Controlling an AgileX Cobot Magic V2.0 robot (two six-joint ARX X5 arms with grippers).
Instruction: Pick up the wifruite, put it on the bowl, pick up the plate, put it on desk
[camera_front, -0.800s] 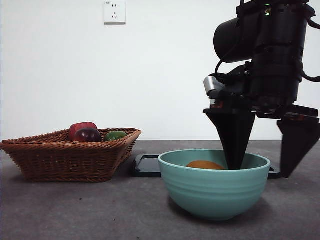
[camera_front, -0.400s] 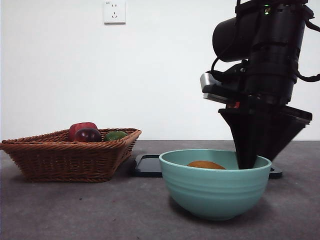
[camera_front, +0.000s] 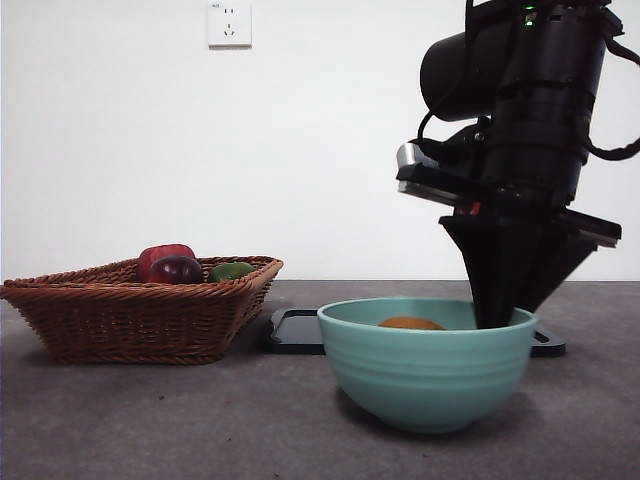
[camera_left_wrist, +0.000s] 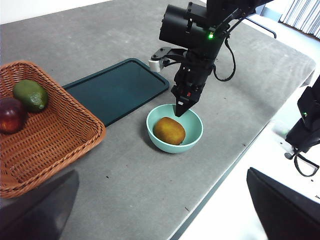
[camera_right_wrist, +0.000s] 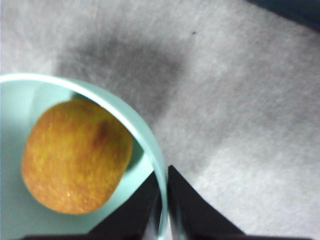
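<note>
1. Right gripper (camera_right_wrist: 164, 172): its two black wedge jaws had come together on the bowl (camera_front: 425, 375) within the last second. They stood apart astride the rim before; now one pressed the inner wall and one the outer wall, with the thin rim pinched between.
2. The bowl, held at the jaw tips, was round, mint-teal and smooth, with faint horizontal ribs outside and a paler rim. In the front view it sat marginally higher than a moment earlier; whether it had left the desk (camera_front: 200, 420) could not be told.
3. The wifruite (camera_right_wrist: 75, 155) lay inside the bowl, just beside the inner jaw and apart from it. It was oval and orange-brown, with a dull, finely speckled skin. The placing step was judged complete, and the grasp on the rim suggested that a lift of the bowl had begun.
4. The desk under the gripper was flat, dark grey, matte and mottled like stone.
5. A dark flat tray (camera_left_wrist: 117, 87) with rounded corners and a low lip lay just beyond the gripper.
6. A woven brown wicker basket (camera_front: 140, 310) stood well apart from the gripper, past the tray, holding a glossy dark red fruit (camera_front: 175, 268) and a green fruit (camera_front: 232, 271).
7. Left gripper (camera_left_wrist: 161, 171): waiting high and far off, jaws spread wide and empty.
</note>
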